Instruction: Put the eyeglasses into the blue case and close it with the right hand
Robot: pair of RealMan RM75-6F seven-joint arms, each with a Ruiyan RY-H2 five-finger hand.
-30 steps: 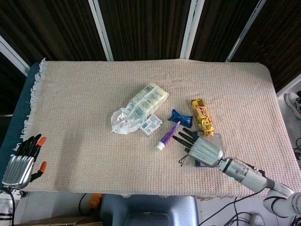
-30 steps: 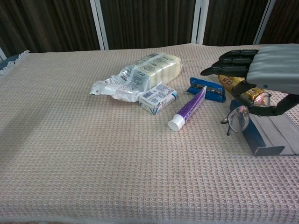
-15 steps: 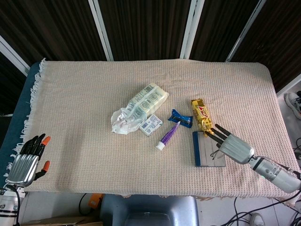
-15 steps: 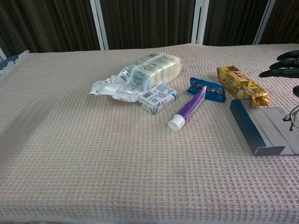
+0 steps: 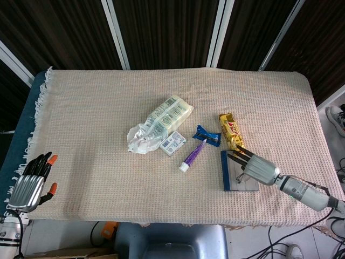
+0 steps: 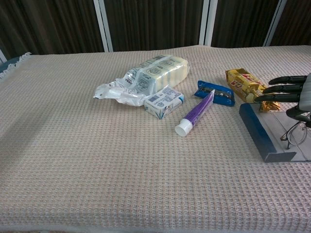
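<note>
The right hand point(image 5: 257, 169) reaches in from the near right, over the open blue case point(image 5: 237, 171) lying flat on the tabletop point(image 5: 97, 124). Its dark fingers point(image 6: 281, 89) stretch out nearly straight toward the left, while the eyeglasses point(image 6: 294, 133) hang pinched beneath the hand, just above the case's grey lining. In the chest view the hand is cut off by the right edge, so the exact grip is hard to make out. The left hand point(image 5: 31, 182) hovers off the near left corner, fingers spread and empty. A gold snack bar point(image 5: 230, 131) lies just beyond the case; a purple tube point(image 5: 192, 155) lies to its left.
</note>
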